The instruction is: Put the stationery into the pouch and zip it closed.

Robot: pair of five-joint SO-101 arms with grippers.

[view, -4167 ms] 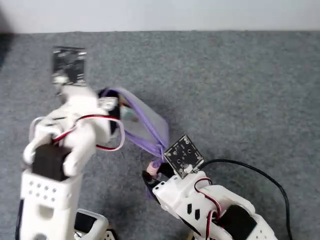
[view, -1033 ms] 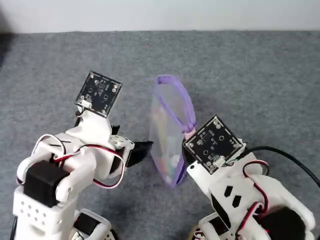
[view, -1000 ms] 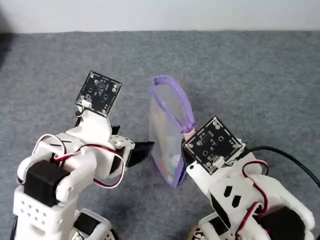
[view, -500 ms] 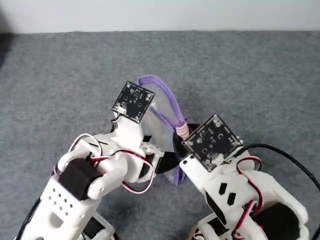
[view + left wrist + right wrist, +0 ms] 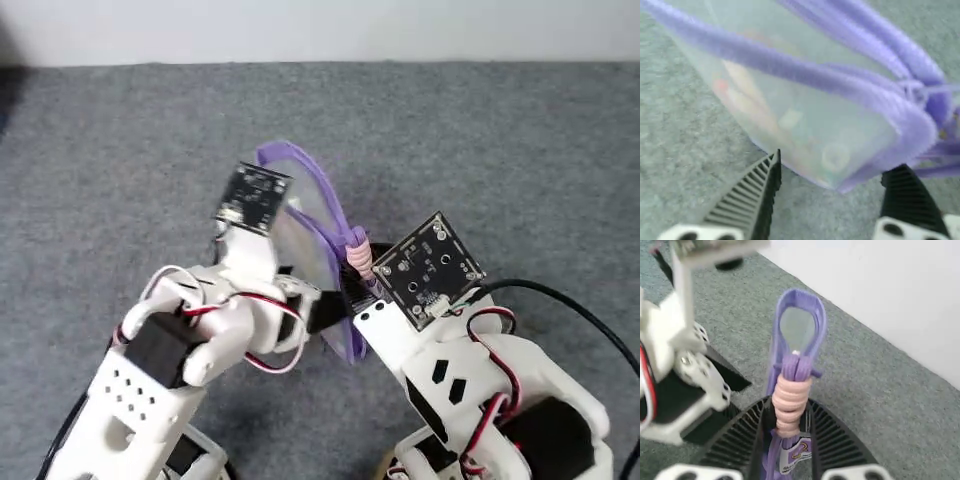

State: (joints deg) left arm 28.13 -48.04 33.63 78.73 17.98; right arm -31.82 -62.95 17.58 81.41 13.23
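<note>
Left wrist view: left gripper point(image 5: 835, 167) open, jaws astride pouch point(image 5: 805, 115) near corner; long axis runs twd table point(image 5: 500, 130) far edge. Right gripper point(image 5: 788, 412) clamps it at pink cord point(image 5: 788, 392).

The light is soft and even. In the high view the grey fuzzy table top point(image 5: 520, 150) is bright all over, and the plain white wall point(image 5: 330, 28) along the top edge is brightest. A soft dark shadow lies near the middle, under the see-through plastic pouch with purple edges point(image 5: 300, 215). In the left wrist view this pouch looks smeary up close.
</note>
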